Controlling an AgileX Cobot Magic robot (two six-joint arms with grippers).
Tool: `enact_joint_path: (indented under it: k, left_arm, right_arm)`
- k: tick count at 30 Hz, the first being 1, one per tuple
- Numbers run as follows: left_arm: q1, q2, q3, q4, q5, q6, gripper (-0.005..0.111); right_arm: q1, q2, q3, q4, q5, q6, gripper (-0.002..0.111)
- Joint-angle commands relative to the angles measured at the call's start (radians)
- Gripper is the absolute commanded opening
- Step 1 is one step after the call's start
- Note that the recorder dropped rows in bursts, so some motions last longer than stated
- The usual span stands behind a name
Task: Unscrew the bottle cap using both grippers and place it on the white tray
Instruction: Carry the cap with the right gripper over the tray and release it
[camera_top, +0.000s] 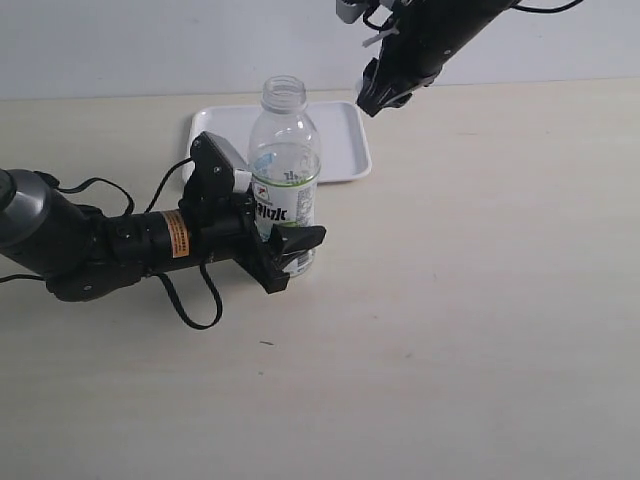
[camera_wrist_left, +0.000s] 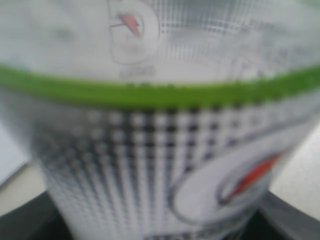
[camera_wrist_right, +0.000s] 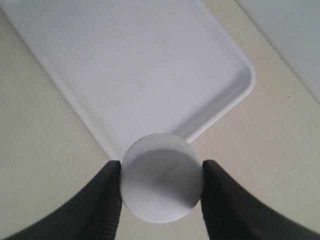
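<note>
The uncapped clear bottle (camera_top: 285, 175) stands upright beside the white tray (camera_top: 338, 140), clamped low by the left gripper (camera_top: 288, 250); the right gripper (camera_top: 380, 98) pinches the white bottle cap (camera_wrist_right: 161, 178) above the tray's edge

Clear bottle (camera_top: 285, 150), its label (camera_wrist_left: 150, 150) white with a green band, grey dot pattern and red accents. Plain white bottle cap (camera_wrist_right: 161, 177) against the black right gripper (camera_wrist_right: 161, 169). White tray (camera_top: 345, 150) on a pale beige table (camera_top: 480, 300). Orange sticker (camera_top: 176, 233) on the dark grey left arm (camera_top: 60, 235).
</note>
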Motion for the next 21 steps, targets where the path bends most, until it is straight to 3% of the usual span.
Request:
enact_joint_path:
  k: [1, 4, 10, 12, 21]
  left_arm:
    - [0.002, 0.001, 0.005, 0.004, -0.029, 0.011, 0.000]
    - [0.002, 0.001, 0.005, 0.004, -0.029, 0.020, 0.003]
    - [0.002, 0.001, 0.005, 0.002, -0.036, 0.024, 0.032]
    - [0.002, 0.001, 0.005, 0.002, -0.036, 0.032, 0.036]
    - [0.002, 0.001, 0.005, 0.004, -0.035, 0.040, 0.037]
  right_arm:
    - [-0.003, 0.046, -0.003, 0.009, -0.113, 0.003, 0.000]
    - [-0.003, 0.082, -0.003, 0.036, -0.185, 0.003, 0.000]
    - [-0.003, 0.144, -0.010, 0.132, -0.303, -0.008, 0.000]
    - [-0.003, 0.163, -0.031, 0.146, -0.307, -0.008, 0.000]
    - [0.010, 0.247, -0.117, 0.207, -0.301, -0.005, 0.000]
